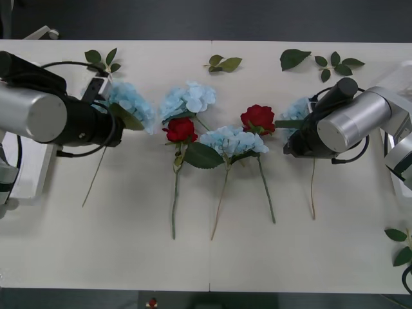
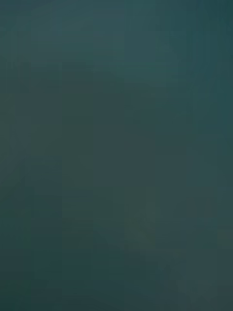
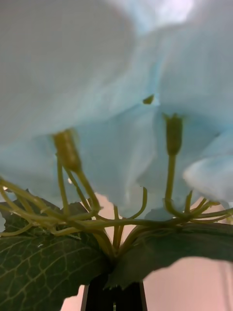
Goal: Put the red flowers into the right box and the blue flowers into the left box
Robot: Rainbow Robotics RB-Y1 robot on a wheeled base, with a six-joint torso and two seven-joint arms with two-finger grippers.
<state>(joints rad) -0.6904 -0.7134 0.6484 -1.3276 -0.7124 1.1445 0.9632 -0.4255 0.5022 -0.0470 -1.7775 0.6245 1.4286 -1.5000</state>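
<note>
Sorting barely begun: pale-blue fluffy hydrangeas (image 1: pixel 235 140) and deep-red roses (image 1: pixel 258 118) lie on the table (image 1: pixel 129 251).
Left gripper (image 1: pixel 108 103) clenches one hydrangea's stem; right gripper's (image 1: pixel 297 132) jaw state cannot be told.

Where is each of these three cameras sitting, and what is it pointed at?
Front view: above the arms, looking down at the table; both arms show, at flowers.
Left wrist view: on the left arm, looking down at the underside of a blue flower, dark finger tips at its stem.
Right wrist view: on the right arm; a plain dark blur, nothing readable.
Shared: front and left wrist views show the leftmost blue flower.
</note>
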